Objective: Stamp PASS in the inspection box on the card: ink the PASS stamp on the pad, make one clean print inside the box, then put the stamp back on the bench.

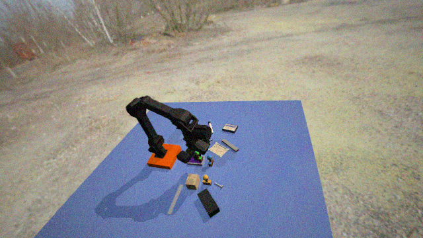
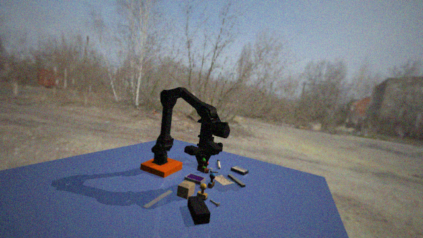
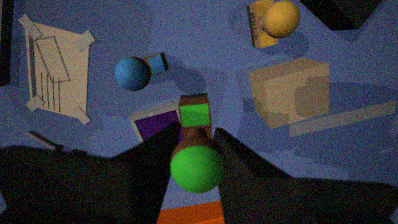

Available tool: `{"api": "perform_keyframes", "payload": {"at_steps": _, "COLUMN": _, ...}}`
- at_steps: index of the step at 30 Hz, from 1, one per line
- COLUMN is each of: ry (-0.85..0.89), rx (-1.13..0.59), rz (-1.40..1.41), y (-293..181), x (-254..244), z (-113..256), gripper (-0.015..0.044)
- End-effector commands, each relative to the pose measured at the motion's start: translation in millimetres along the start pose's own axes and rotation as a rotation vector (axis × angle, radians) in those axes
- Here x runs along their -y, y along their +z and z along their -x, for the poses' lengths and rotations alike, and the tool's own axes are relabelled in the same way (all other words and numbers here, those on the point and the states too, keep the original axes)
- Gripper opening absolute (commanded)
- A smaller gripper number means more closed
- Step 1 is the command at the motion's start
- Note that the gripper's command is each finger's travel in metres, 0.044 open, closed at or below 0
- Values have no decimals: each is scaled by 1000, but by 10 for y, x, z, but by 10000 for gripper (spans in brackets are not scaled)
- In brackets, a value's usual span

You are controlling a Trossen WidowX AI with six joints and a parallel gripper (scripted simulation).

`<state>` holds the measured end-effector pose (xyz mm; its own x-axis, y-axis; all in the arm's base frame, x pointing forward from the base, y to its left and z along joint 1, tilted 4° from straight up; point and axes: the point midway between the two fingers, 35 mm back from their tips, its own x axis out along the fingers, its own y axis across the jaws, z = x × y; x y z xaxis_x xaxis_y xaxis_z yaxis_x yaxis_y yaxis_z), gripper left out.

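Observation:
My gripper (image 1: 197,153) (image 2: 203,162) (image 3: 197,131) is shut on the green-topped stamp (image 3: 197,169), upright above the bench beside the ink pad. Its lettering is not readable. The purple ink pad (image 1: 193,161) (image 2: 195,178) (image 3: 156,125) lies partly behind the stamp in the wrist view. The card (image 1: 219,150) (image 2: 223,180) (image 3: 76,75) is taped flat; its box outline (image 3: 62,58) shows no print that I can make out. How high the stamp hangs is hard to tell.
A blue stamp (image 1: 210,160) (image 3: 132,73) stands between pad and card. A yellow stamp (image 1: 207,180) (image 3: 281,19), wooden block (image 1: 192,182) (image 3: 295,95) and black block (image 1: 208,202) (image 2: 198,210) are nearer the front. A red stamp is partly hidden behind my gripper. A grey bar (image 1: 230,145) lies beside the card.

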<state>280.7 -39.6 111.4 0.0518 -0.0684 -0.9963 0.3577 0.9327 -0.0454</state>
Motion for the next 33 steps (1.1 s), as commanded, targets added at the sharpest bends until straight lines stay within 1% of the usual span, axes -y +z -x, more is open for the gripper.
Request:
{"api": "perform_keyframes", "payload": {"at_steps": 1, "ry": 4, "rx": 1, "rz": 4, "y": -104, "x": 182, "z": -5, "gripper": 0}}
{"api": "perform_keyframes", "payload": {"at_steps": 14, "ry": -4, "rx": 1, "rz": 3, "y": -496, "x": 736, "z": -72, "gripper": 0}}
{"api": "perform_keyframes", "payload": {"at_steps": 18, "ry": -4, "rx": 1, "rz": 3, "y": -500, "x": 743, "z": -84, "gripper": 0}}
{"api": "perform_keyframes", "payload": {"at_steps": 33, "ry": -4, "rx": 1, "rz": 3, "y": -479, "x": 746, "z": -327, "gripper": 0}}
